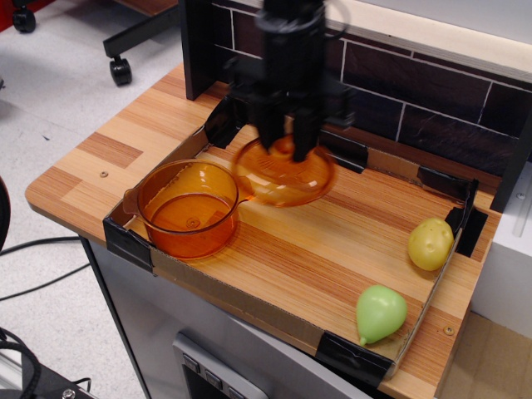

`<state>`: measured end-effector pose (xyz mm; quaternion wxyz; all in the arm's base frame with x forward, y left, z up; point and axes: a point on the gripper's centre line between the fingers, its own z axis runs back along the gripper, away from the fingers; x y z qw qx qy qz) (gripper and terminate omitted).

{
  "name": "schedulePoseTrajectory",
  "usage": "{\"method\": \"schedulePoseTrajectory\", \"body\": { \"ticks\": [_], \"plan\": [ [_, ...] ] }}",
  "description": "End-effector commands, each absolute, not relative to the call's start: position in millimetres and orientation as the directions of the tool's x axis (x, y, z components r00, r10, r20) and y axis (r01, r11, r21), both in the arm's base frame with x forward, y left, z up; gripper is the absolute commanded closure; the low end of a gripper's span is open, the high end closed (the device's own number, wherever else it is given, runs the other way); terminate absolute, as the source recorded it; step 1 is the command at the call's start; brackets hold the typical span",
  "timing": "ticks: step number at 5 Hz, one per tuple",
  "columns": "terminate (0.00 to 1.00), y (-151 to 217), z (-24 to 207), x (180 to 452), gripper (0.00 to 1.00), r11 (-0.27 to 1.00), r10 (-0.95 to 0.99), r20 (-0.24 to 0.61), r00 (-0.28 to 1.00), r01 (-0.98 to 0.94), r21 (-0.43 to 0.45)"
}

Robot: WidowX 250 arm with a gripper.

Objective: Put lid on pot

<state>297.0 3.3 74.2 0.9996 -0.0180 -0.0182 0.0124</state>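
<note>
The orange translucent pot stands open at the front left of the wooden board, with two small side handles. My black gripper is shut on the ring knob of the orange domed lid and holds it in the air, just right of and above the pot's right rim. The lid hangs roughly level and is slightly blurred. The lid's left edge overlaps the pot's right handle in this view.
A yellow toy fruit lies at the right edge and a green pear-shaped one at the front right. A low cardboard rim with black taped corners borders the board. A dark brick-pattern wall stands behind.
</note>
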Motion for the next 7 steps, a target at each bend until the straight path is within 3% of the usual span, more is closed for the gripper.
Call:
{"method": "schedulePoseTrajectory", "body": {
  "ticks": [1,7],
  "plan": [
    [0.0,31.2,92.6,289.1,1.0,0.999,-0.022,0.121,0.992,0.027,-0.039],
    [0.0,60.1,65.3,262.8,1.0,0.994,-0.111,0.117,0.987,0.111,0.01]
  ]
}}
